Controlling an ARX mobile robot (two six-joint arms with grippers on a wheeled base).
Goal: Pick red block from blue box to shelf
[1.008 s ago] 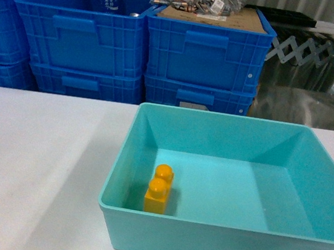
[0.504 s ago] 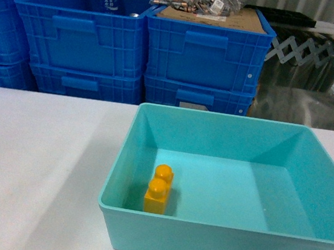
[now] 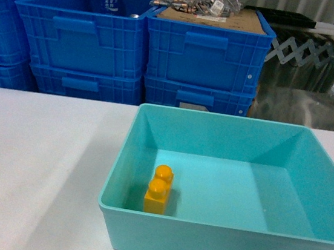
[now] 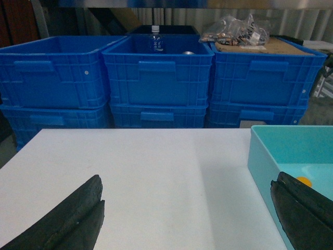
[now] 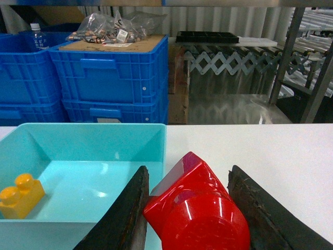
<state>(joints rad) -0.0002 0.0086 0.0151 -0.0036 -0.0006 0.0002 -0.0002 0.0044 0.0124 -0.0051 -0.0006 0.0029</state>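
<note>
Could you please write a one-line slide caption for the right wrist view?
Right gripper holds the red block between its fingers beside the blue box.

red block (image 5: 195, 211): glossy red, round stud facing my right wrist camera, tilted; clamped between the two dark fingers (image 5: 122, 219) of my right gripper (image 5: 190, 213), held over the table just off the box's near right corner.
blue box (image 3: 214, 236): light turquoise, smooth-walled tub with a rolled rim, sitting open and upright on the white table; no red block inside it.
shelf: metal rack behind the table, at the upper right of my right wrist view.
</note>
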